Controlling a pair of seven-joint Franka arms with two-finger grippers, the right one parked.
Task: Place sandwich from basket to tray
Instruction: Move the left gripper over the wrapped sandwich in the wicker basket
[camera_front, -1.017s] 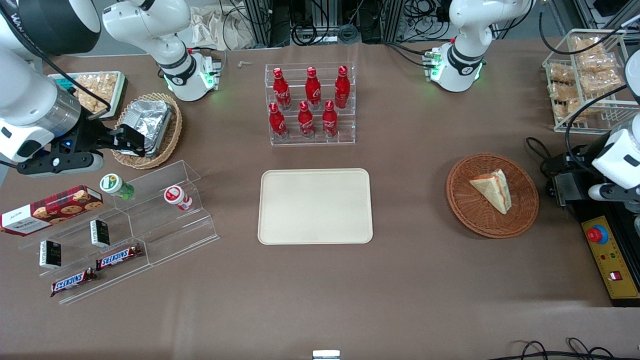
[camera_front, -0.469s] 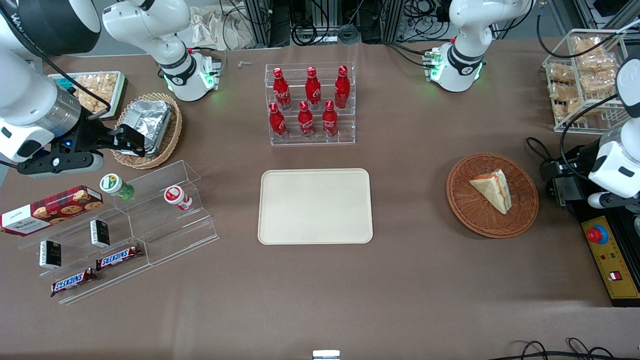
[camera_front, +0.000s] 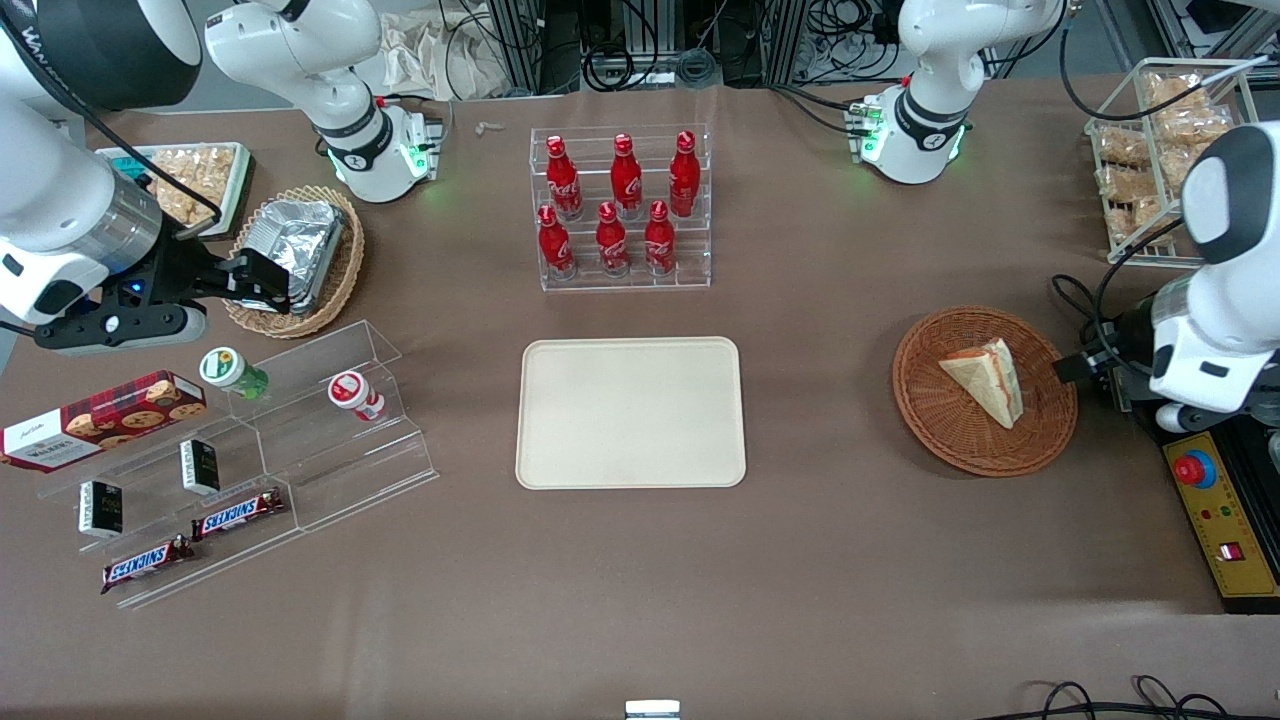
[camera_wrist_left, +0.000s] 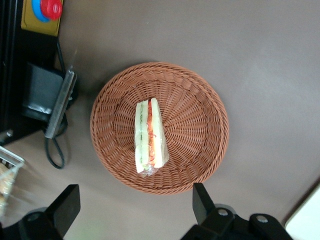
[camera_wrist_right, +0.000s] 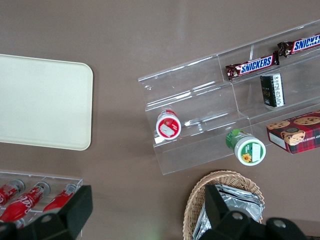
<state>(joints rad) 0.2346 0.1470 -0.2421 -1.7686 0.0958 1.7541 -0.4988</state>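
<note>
Sandwich (camera_wrist_left: 149, 136) sits in basket (camera_front: 1040, 440), on its side. Tray (camera_front: 630, 412) bare, well apart toward parked arm's end. Left gripper (camera_wrist_left: 136, 210) hovers above the basket rim, jaws wide open, holding nothing. Readable: Snickers bars (camera_wrist_right: 251, 65), Walkers box (camera_front: 100, 418).

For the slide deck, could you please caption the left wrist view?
Open end effector poised above the wrapped sandwich lying in the wicker basket.
</note>
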